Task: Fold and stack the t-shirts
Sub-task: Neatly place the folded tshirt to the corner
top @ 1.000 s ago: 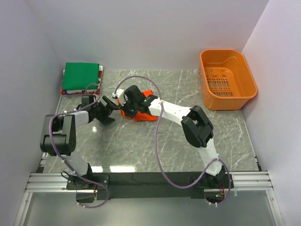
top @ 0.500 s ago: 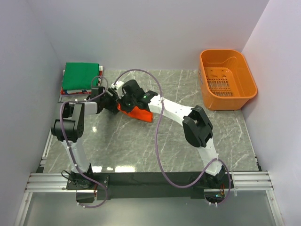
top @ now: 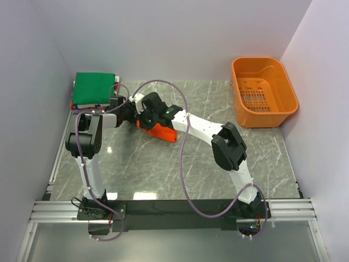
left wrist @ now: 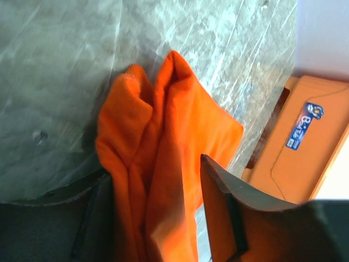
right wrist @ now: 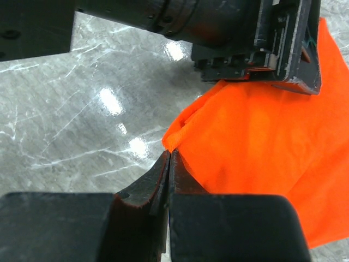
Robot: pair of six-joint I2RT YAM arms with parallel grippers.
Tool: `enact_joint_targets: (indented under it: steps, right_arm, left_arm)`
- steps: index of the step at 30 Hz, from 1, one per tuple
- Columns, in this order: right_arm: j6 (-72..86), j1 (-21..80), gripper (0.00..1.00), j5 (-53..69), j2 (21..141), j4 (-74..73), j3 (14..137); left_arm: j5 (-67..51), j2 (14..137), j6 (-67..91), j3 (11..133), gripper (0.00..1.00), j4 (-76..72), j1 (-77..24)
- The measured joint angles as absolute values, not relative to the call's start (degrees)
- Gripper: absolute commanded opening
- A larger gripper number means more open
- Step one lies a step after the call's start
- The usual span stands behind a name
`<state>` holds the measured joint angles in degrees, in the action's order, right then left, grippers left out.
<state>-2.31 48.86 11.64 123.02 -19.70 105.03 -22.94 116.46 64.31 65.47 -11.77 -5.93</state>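
The orange-red t-shirt [top: 160, 131] hangs bunched near the back left of the table, between my two grippers. My right gripper [right wrist: 169, 155] is shut, with a corner of the t-shirt [right wrist: 256, 142] pinched at its tips. My left gripper [left wrist: 155, 174] is open, its jaws standing on either side of a hanging fold of the t-shirt [left wrist: 163, 136], with a sliver of table showing beside the right finger [left wrist: 229, 213]. In the top view the left gripper [top: 131, 113] meets the right gripper [top: 146, 117] over the cloth. A folded green t-shirt [top: 94, 88] tops a stack at the back left corner.
An orange plastic basket [top: 263, 90] stands at the back right and also shows as the basket [left wrist: 305, 158] in the left wrist view. White walls close in the table at the left, back and right. A purple cable [top: 182, 164] loops over the right arm.
My left arm has swung back and right until its gripper reaches the shirt, and its jaws have narrowed round the fold. The right gripper stays shut and has shifted slightly with the cloth.
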Motion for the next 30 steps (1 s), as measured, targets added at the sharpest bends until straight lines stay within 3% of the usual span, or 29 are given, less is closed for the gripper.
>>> enact_joint_targets:
  steps: [3, 7, 9, 11, 15, 17, 30]
  right_arm:
    - [-2.09, 48.86, 0.00, 11.62, 123.07, -19.70, 105.06]
    - [-1.72, 48.73, 0.00, 11.60, 123.22, -19.81, 105.78]
    - [-1.41, 48.47, 0.02, 11.60, 123.24, -19.75, 106.24]
    - [-1.10, 48.18, 0.14, 11.11, 123.28, -19.94, 107.09]
    - [-0.34, 46.50, 0.56, 10.37, 123.79, -21.93, 110.34]
    - [0.25, 44.66, 0.59, 10.31, 123.79, -22.57, 111.15]
    - [-0.10, 31.73, 0.61, 6.42, 120.75, -26.09, 102.35]
  left_arm:
    - [-22.50, 117.51, 64.07, 66.74, 0.44, -11.55, -6.33]
    - [-21.08, 118.58, 61.87, 68.73, 0.40, -9.56, -6.63]
    - [-19.99, 119.11, 59.66, 71.07, 0.29, -7.40, -6.81]
    - [-19.09, 119.70, 55.94, 74.35, 0.23, -4.58, -6.92]
    - [-16.10, 120.55, 46.65, 82.91, 0.11, 1.96, -7.16]
    - [-14.15, 120.92, 41.54, 87.46, 0.06, 4.54, -7.20]
    - [-7.53, 131.63, 20.03, 116.84, 0.01, 22.44, -3.73]
